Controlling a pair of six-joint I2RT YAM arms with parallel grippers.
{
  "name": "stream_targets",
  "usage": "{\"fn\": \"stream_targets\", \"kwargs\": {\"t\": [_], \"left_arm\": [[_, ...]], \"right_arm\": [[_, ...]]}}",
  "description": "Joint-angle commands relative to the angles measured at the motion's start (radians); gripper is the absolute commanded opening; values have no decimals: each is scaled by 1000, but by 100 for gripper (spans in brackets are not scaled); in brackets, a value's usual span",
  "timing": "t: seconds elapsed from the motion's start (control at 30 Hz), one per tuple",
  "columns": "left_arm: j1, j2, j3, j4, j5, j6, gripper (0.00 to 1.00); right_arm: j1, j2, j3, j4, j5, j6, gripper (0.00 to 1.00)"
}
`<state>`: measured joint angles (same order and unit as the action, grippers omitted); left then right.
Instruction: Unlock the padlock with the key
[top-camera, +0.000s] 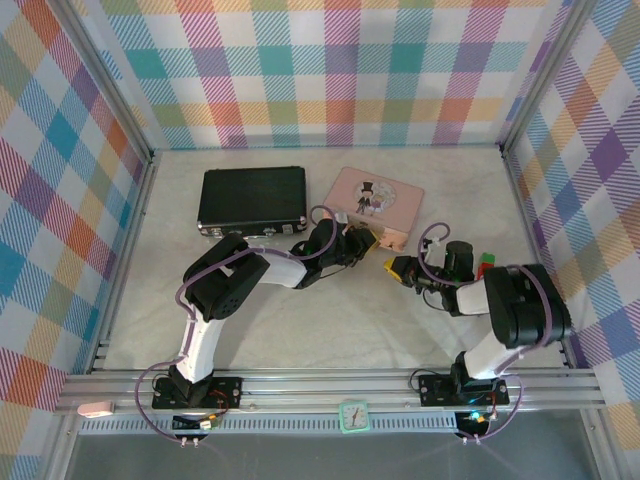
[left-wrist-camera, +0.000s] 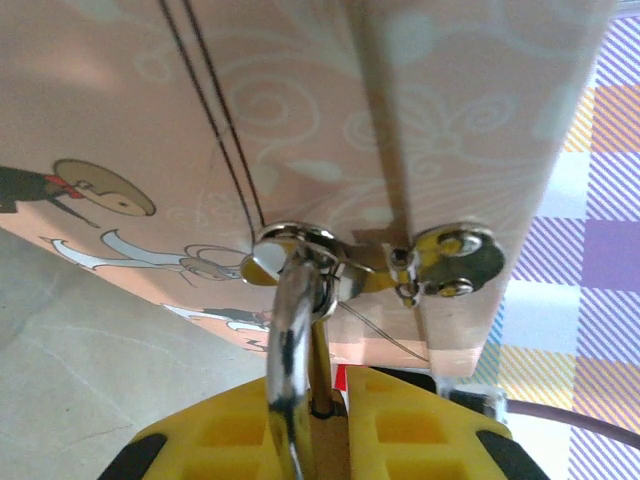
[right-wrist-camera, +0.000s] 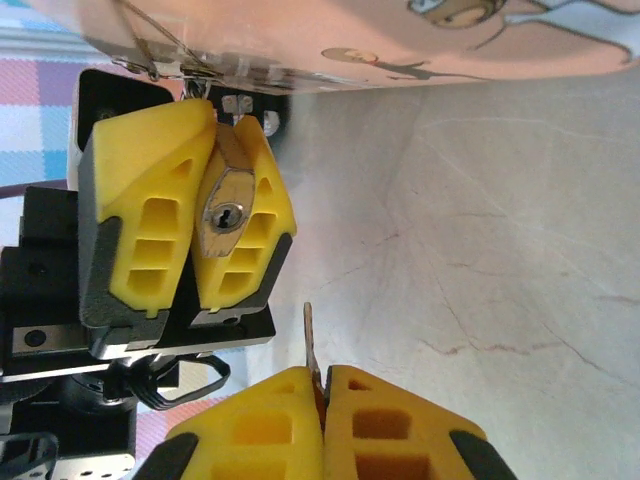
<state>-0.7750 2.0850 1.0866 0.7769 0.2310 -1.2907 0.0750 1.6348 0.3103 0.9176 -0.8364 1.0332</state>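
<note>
Brass-yellow padlock (right-wrist-camera: 228, 190) with silver shackle (left-wrist-camera: 288, 340) hangs at the clasp (left-wrist-camera: 450, 260) of the pink tin (left-wrist-camera: 300, 100), pinched by the left gripper (left-wrist-camera: 325, 410). The right gripper (right-wrist-camera: 322, 400) pinches the thin dark metal key (right-wrist-camera: 309, 335). Aligning seems in hand; next, the tip must enter the keyhole (right-wrist-camera: 227, 216) straight.
</note>
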Motion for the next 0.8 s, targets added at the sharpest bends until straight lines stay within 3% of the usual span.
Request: {"fn": "stream_targets", "kwargs": {"t": [0.0,0.17,0.53,0.77], "left_arm": [[9,-64,-11,142,24,-31,0],[9,-75,-23,142,25,-30,0],[7,-75,-24,142,44,-22,0],[2,-94,-26,147,47,-19,0]], "right_arm": [[-21,101,9,364,-104,138,0],[-29,185,33,488,-129,198,0],[-30,13,59,165,-116,36,0],[-29,34,64,170,-118,41,0]]}}
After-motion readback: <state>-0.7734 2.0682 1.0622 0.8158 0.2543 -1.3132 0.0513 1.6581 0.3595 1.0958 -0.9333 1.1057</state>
